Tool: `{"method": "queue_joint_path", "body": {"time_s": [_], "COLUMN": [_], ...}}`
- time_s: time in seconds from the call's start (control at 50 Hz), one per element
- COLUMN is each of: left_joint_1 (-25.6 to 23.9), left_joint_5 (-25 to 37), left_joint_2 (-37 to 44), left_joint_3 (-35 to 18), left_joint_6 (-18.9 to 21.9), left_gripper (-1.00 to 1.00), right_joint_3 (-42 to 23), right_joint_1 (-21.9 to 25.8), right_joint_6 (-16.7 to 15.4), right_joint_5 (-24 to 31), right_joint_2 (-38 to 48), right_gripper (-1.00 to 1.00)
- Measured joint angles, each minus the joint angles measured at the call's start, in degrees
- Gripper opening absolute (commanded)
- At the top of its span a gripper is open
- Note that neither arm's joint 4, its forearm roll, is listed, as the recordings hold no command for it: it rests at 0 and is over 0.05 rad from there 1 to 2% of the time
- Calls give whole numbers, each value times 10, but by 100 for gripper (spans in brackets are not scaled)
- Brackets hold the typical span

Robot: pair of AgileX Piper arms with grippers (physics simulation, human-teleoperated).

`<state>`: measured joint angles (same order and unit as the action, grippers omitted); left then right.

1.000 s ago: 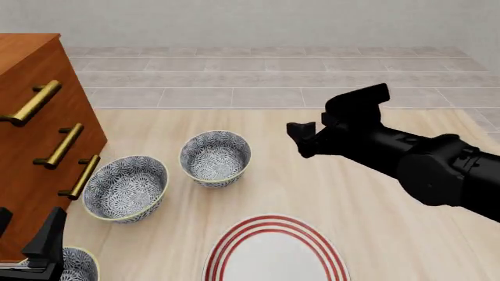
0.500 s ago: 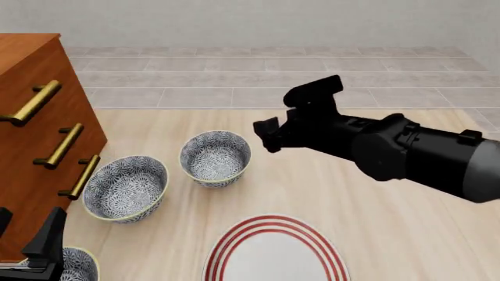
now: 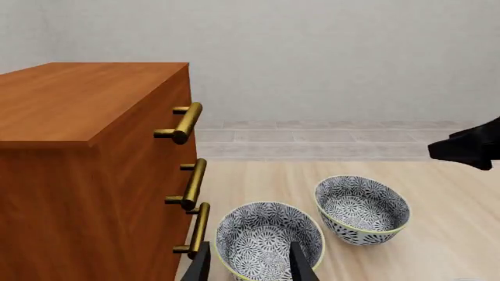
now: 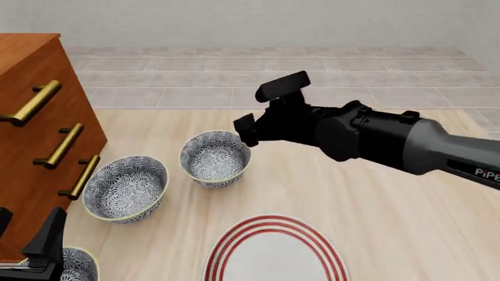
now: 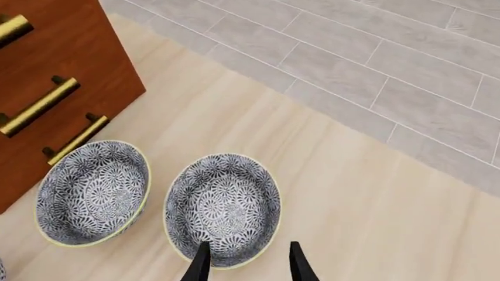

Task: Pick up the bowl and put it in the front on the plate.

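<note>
Three bowls of the same pattern sit on the pale wooden table (image 4: 390,234), along with one plate (image 4: 273,252) and one brown drawer cabinet (image 4: 31,117) carrying three brass bar handles. The bowl (image 4: 215,158) farthest from the arms' side is round and deep, covered inside and out with a dense grey-and-white floral print, with a thin pale yellow rim. It stands upright near the middle of the table, just beside a second bowl (image 4: 126,188) that lies to its left and a little nearer, close to the cabinet front. The third bowl (image 4: 78,264) shows only partly at the bottom left edge of the front view, behind the left gripper (image 4: 43,249). The plate is large, round and white with three concentric red rings near its rim; it lies at the near edge of the table, cut off by the frame, apart from the far bowl.

The right gripper (image 5: 246,260) hangs over the far bowl's near rim, its two dark fingers parted with nothing between them; the bowl's pattern shows through the gap in the right wrist view. The left gripper sits low at the near left corner, fingers likewise spread and empty, with the second bowl visible beyond them in the left wrist view
</note>
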<state>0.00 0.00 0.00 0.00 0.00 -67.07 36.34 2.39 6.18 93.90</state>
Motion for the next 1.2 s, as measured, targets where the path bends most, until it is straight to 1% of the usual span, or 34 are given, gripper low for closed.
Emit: {"method": "queue_joint_path", "body": {"time_s": [0.36,0.76,1.2], "left_joint_1": [0,0,0], "left_joint_5": [0,0,0], "left_joint_2": [0,0,0], "left_joint_3": [0,0,0], "left_joint_6": [0,0,0], "left_gripper": [100,100,100], "right_joint_3": [-48,-100,-156], "right_joint_1": [-7,-30,-35], "right_joint_6": [-3,-9,-21], "right_joint_5": [9,15,30], "right_joint_2": [59,128,202], "right_gripper": [100,100,100]}}
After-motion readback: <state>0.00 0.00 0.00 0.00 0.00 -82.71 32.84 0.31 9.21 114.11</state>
